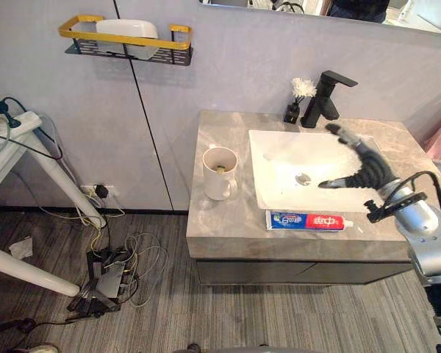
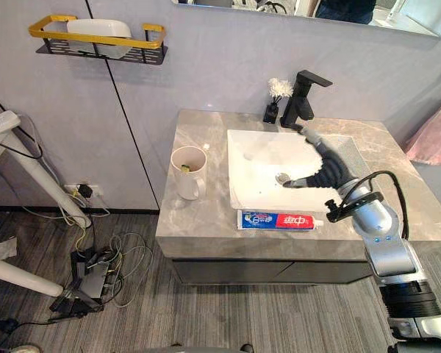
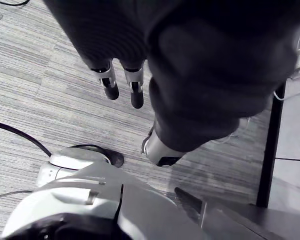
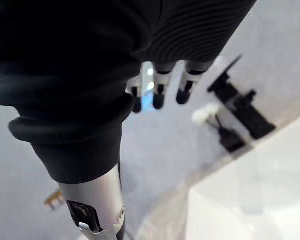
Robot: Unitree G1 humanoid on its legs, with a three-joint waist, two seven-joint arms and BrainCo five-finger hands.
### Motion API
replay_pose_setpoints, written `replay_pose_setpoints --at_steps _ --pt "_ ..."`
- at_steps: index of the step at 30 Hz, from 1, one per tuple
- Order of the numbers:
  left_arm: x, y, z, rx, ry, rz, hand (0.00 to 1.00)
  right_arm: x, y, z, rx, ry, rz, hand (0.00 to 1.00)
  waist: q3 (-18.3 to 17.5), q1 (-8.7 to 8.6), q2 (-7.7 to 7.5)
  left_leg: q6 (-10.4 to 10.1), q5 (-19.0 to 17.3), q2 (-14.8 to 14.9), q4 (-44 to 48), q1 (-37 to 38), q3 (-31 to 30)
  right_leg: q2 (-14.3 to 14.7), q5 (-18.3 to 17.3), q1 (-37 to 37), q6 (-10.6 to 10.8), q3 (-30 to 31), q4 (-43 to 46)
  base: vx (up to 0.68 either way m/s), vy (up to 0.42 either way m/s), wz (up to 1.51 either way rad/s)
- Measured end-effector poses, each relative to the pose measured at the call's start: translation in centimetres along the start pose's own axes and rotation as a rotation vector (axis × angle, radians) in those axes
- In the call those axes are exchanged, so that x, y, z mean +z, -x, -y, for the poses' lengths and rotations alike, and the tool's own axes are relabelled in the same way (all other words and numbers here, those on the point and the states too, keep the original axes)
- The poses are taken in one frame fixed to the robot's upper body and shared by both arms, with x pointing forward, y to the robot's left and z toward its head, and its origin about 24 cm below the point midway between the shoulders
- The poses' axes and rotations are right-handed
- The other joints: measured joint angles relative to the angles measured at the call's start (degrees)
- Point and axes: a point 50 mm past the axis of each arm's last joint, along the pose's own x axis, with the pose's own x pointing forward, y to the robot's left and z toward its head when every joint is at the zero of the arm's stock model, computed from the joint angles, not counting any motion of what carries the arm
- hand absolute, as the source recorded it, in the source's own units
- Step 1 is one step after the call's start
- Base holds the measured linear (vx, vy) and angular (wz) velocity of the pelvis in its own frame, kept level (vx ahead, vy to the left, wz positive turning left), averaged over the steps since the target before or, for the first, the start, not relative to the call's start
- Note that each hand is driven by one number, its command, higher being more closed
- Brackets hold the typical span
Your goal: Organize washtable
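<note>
My left hand (image 3: 110,82) hangs over the grey striped floor (image 3: 35,75), fingers loose and straight, holding nothing. At the upper left of the head view a yellow-and-black wire wall shelf (image 1: 125,45) sits well apart from the job. Left of centre, on the grey stone-look countertop (image 1: 213,224), stands a white ceramic mug (image 1: 220,175) (something small and yellowish is inside; I can't tell what). Right of it, on the counter's front strip just beside the near rim of the white rectangular basin (image 1: 279,158), lies the blue, white and red toothpaste tube (image 1: 307,220). It lies flat, long axis running left-right across the frame, crimped end toward the mug, cap toward the right. I judge it light, soft and a little slick, so I'd pinch it across the body near the stiffer cap shoulder. Past the black angular faucet (image 1: 325,95), my right hand (image 1: 364,170) hovers over the basin's right part, fingers spread apart, empty.
</note>
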Motion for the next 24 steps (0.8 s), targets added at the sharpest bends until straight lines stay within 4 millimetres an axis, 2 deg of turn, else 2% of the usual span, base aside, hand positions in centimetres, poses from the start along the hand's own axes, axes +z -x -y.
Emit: replay_pose_setpoints --at_steps 10,14,18,24 --pt "-0.1 0.0 0.1 -0.023 -0.024 -0.008 0.00 -0.3 -0.3 0.1 0.057 0.073 -0.016 0.00 0.6 -0.07 0.37 0.1 0.1 -0.5 0.0 -0.1 -0.3 -0.5 0.0 -0.1 0.0 -0.5 0.0 0.00 -0.001 0.01" --pt "-0.1 0.0 0.3 -0.033 -0.056 -0.009 0.00 -0.5 -0.1 0.4 0.073 0.164 -0.038 0.00 1.1 -0.11 0.85 0.1 0.1 -0.5 0.0 -0.1 -0.3 -0.5 0.0 -0.1 0.0 -0.6 0.0 0.00 0.000 0.00" --pt "-0.1 0.0 0.6 -0.042 -0.070 -0.012 0.00 -1.6 0.2 0.7 0.049 0.162 -0.087 0.00 1.7 -0.17 1.67 0.1 0.1 -0.5 0.1 -0.1 -0.3 -0.6 0.0 -0.1 0.0 -0.6 0.0 0.00 0.000 0.00" --pt "-0.2 0.0 1.0 -0.058 -0.096 -0.014 0.00 -1.8 0.3 0.6 0.049 0.148 -0.098 0.00 2.3 -0.14 2.62 0.1 0.1 -0.6 0.1 -0.1 -0.3 -0.6 0.0 -0.1 0.0 -0.6 0.0 0.00 0.000 0.00"
